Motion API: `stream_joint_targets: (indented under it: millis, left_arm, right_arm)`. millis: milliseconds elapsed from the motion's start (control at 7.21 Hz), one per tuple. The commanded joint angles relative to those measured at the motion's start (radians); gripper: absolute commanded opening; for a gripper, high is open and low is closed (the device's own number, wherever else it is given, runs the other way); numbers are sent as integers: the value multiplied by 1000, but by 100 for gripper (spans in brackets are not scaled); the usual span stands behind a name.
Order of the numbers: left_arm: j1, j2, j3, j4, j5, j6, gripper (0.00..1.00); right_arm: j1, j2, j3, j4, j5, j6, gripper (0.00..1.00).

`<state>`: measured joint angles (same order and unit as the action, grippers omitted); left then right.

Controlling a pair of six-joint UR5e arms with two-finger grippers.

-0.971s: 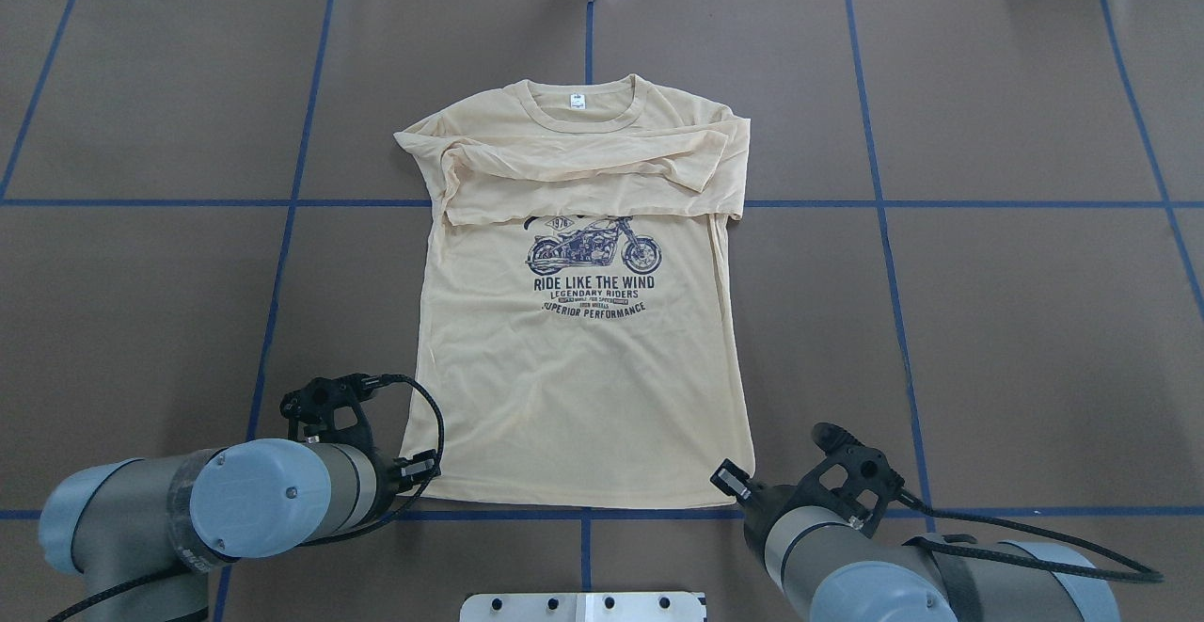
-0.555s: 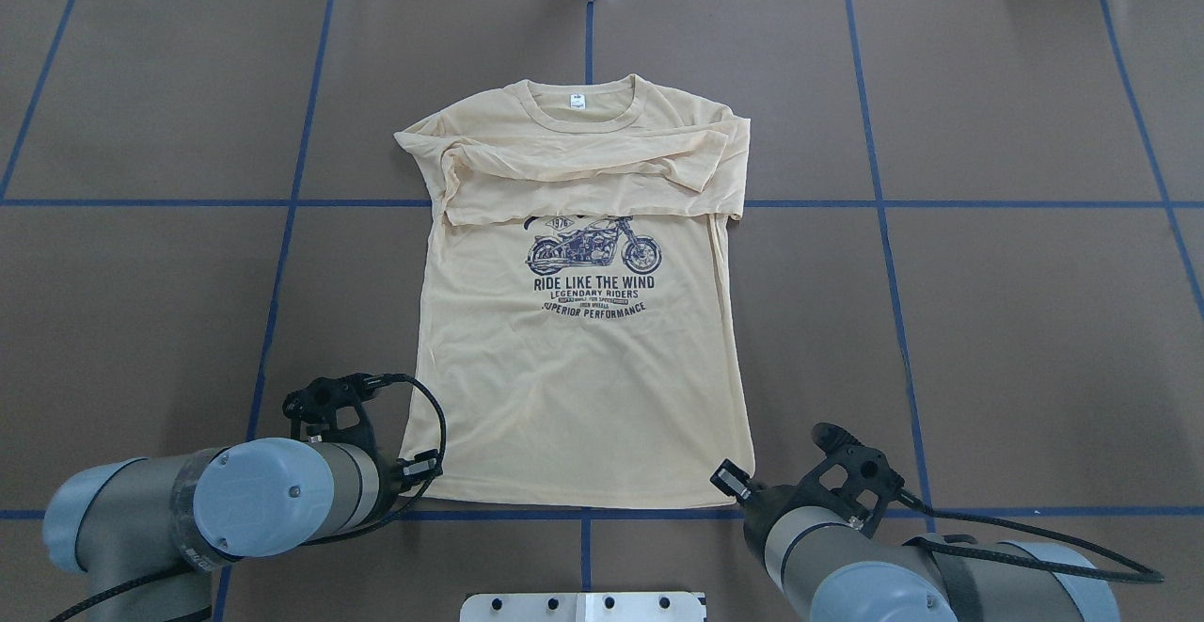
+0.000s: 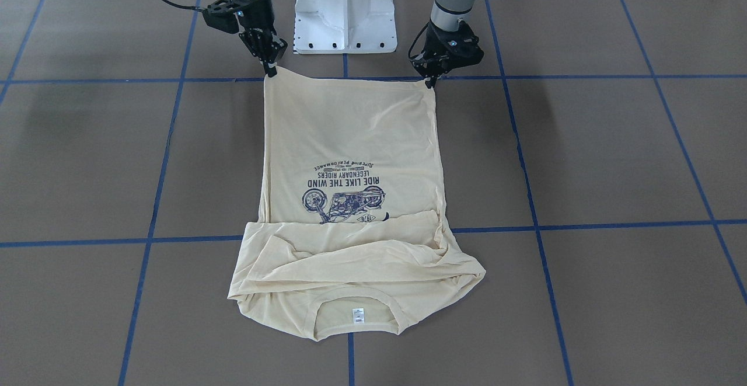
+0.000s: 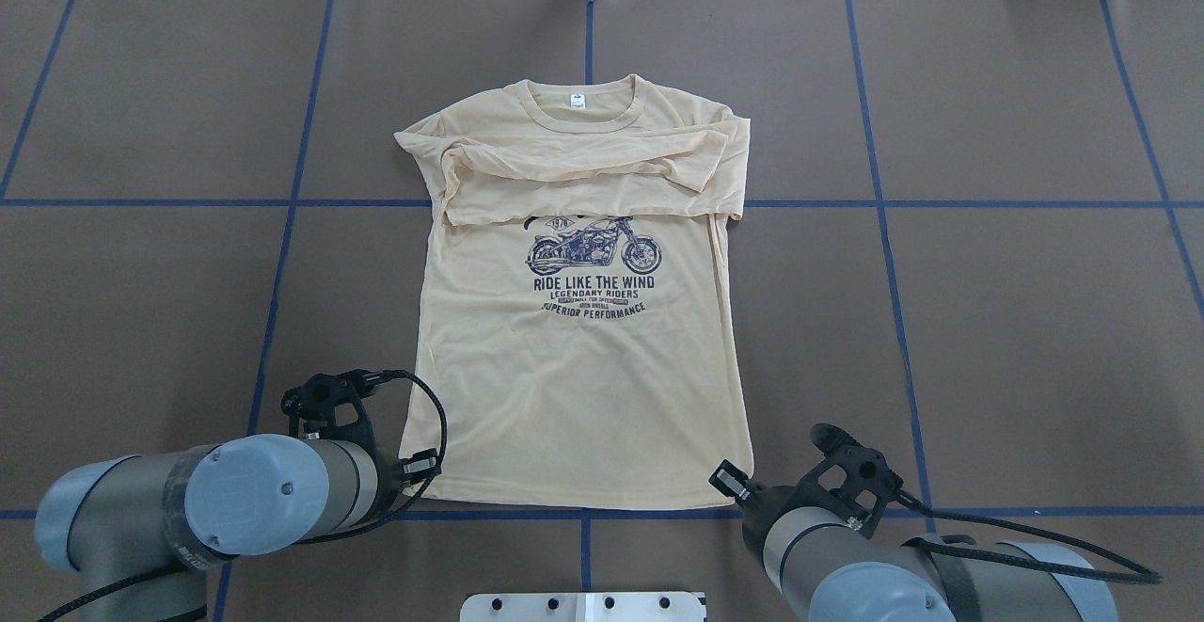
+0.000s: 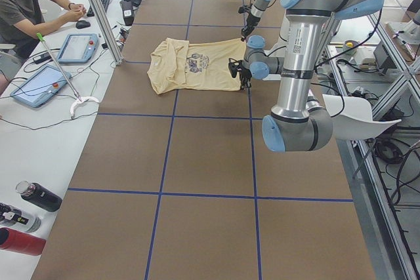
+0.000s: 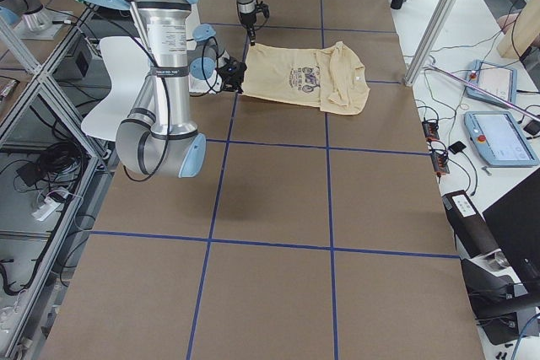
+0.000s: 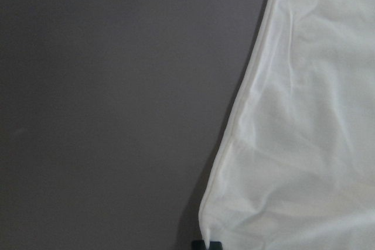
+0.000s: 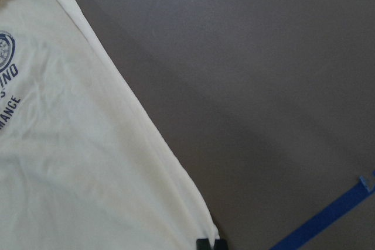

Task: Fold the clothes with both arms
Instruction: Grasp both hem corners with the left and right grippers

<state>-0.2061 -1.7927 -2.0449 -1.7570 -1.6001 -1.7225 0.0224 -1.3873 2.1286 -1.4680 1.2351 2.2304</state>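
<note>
1. The left end effector [image 3: 430, 82] has its fingers drawn together to a point, pinching the T-shirt [image 4: 583, 387] at the hem corner on its own side.
2. The right end effector [image 3: 272, 72] is closed the same way on the opposite hem corner.
3. The hem runs straight between the two end effectors, along a blue tape line [image 4: 847, 513].
4. Away from both end effectors the T-shirt lies flat and print-up on the worktop [image 4: 988, 321]. Its collar and white neck label [image 4: 577, 102] are at the far end.
5. Beyond the motorcycle print [image 4: 593, 269], both sleeves [image 4: 583, 166] are folded across the chest and cover the print's top edge.
6. In each wrist view the T-shirt's side edge leads away from the fingertips, with bare worktop on its outer side.
</note>
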Motion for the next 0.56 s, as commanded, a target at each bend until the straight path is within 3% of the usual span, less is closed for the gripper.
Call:
stream_joint_targets:
  millis: [0,416]
  left_arm:
    - [-1,12,-69,10,0,-5,0]
    - [-3,47,-203,55,-83,-28,0]
  right_arm:
    - [5,-7,23,0,1,0,0]
    - [-5,-16,138,-108,56,0,0]
